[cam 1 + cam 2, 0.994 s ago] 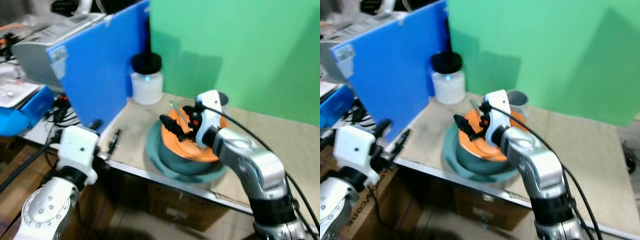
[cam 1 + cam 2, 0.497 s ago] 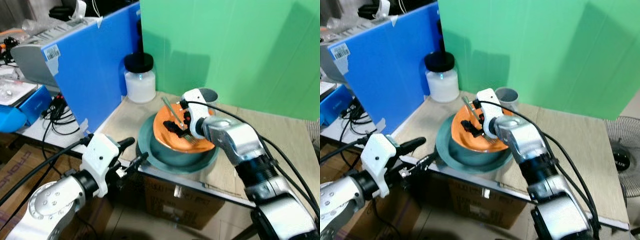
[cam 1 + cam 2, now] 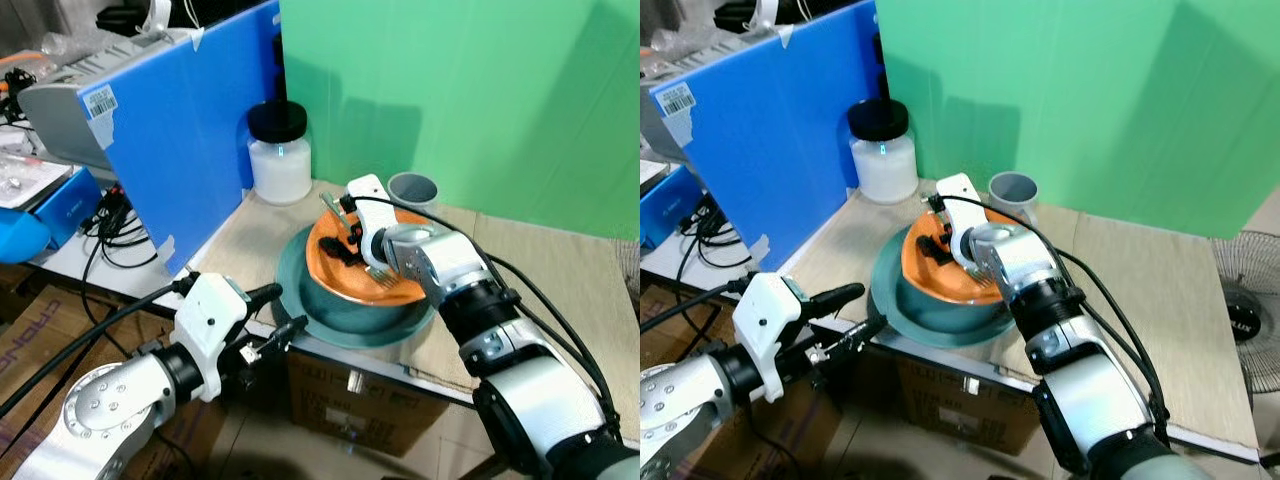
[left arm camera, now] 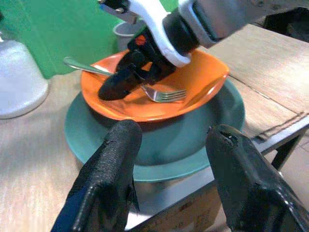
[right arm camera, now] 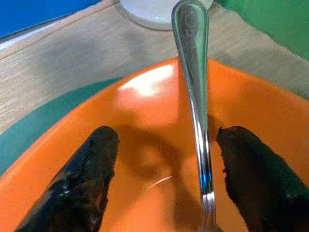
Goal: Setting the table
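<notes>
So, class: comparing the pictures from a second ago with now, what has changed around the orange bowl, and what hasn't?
The right gripper has its fingers open, the fork lying loose in the orange bowl; whether it held it earlier cannot be told. The left gripper, open, has come up toward the table edge. The bowl, green plate, grey cup and white jar stayed put.

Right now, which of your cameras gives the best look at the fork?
The left wrist view: the fork lies in the orange bowl, handle over the rim, tines clear. The right wrist view shows just its handle close up; both eye views show it small, beside the right pincer.

fork (image 5: 195, 106) tines cut off, fan (image 3: 1250, 320) cropped
</notes>
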You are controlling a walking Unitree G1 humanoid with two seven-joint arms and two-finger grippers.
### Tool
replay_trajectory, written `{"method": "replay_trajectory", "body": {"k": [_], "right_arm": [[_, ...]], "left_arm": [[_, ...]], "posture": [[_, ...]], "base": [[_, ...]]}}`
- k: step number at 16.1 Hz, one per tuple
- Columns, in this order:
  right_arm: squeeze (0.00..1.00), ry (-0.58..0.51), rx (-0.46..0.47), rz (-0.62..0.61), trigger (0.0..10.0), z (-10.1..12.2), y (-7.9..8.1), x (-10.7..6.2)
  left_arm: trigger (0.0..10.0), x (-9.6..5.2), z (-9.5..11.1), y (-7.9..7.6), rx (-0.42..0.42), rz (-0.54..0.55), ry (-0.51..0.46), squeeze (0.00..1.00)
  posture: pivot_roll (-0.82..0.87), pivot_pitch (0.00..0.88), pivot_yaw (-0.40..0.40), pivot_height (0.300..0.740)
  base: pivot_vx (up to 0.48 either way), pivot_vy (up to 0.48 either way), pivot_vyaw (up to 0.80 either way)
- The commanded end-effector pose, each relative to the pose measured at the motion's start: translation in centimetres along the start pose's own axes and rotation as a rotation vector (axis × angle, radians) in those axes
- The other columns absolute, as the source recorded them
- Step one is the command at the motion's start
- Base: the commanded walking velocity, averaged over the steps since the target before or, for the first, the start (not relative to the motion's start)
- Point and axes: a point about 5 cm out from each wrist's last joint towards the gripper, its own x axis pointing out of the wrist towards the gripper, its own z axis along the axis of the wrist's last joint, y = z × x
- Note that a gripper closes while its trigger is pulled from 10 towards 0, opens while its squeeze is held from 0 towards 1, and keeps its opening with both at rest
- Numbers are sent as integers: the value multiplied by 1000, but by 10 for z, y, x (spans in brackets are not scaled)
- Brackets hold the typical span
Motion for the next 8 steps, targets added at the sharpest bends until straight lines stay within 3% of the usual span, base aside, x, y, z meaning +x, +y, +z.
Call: {"method": "replay_trajectory", "body": {"k": [1, 8], "right_arm": [[0, -6, -11, -19, 0, 4, -4, 2], [0, 28, 5, -70, 0, -6, -19, 6]], "left_arm": [[10000, 0, 1, -1, -1, -20, 6, 0], [10000, -2, 0, -1, 0, -36, 15, 0]], "posture": [[-14, 0, 16, 740], [-15, 0, 18, 740]], "base": [[0, 0, 0], [0, 0, 0]]}}
